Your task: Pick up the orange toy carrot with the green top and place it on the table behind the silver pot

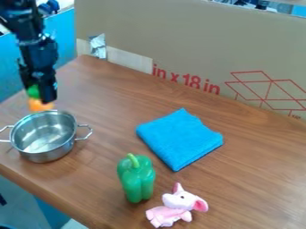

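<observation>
Far left of the desk [251, 147]: black two-finger gripper [40, 95] hanging down just behind the pot, apparently pinching a small orange toy with a green top [40, 106]. Green part showing beside the fingers, orange part hanging below. Reading this as the holding stage, grasp made and no release yet.

Orange toy appearing close to the far rim of a round, shiny metal pot with two loop handles [44, 136]; whether it is touching the rim or hanging apart, cannot tell. Pot standing upright.

Any move from here is calling, in my judgement, for a steady pinch and enough lift to keep the orange end from catching the rim or nudging the pot.

Elsewhere: folded bright-blue cloth [179, 138] lying flat, right of the pot in view; glossy green toy bell pepper [137, 179] lying nearer the camera; pink-and-white plush animal [177, 205] resting just beside the pepper.
</observation>
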You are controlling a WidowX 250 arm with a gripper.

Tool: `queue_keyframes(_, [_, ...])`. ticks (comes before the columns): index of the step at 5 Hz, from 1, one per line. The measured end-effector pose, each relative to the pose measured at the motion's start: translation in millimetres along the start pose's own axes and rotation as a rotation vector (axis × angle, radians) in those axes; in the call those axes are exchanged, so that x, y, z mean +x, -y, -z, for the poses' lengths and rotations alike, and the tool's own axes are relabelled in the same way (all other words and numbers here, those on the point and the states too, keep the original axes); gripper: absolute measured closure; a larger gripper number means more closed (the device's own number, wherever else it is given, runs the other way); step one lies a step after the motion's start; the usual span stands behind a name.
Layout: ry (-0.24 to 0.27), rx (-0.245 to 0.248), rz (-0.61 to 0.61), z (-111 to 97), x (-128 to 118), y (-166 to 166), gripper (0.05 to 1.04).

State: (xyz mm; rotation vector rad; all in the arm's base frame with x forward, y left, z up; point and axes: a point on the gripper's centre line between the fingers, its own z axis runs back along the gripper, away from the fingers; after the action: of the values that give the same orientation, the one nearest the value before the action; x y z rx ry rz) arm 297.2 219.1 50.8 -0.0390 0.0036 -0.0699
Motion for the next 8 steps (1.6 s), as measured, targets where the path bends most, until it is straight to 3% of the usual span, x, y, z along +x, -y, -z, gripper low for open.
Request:
queue_keyframes(2, [-0.005,0.036,0.002,5.2,-13.6,-8.9,0.413])
queue_keyframes(3, [0.008,0.047,-0.015,5.1,-12.8,-12.0,0.344])
queue_keyframes(4, [0.090,0.007,-0.026,-4.4,-9.2,-11.0,0.090])
queue_keyframes(5, [0.229,-0.109,0.006,-26.3,-5.6,-1.9,0.073])
queue_keyframes(6, [0.296,-0.168,0.056,-42.4,4.9,6.0,0.077])
queue_keyframes(7, [0.261,-0.157,0.166,-45.7,28.3,33.8,0.078])
queue_keyframes(8, [0.203,-0.105,0.337,-41.2,49.2,81.3,0.078])
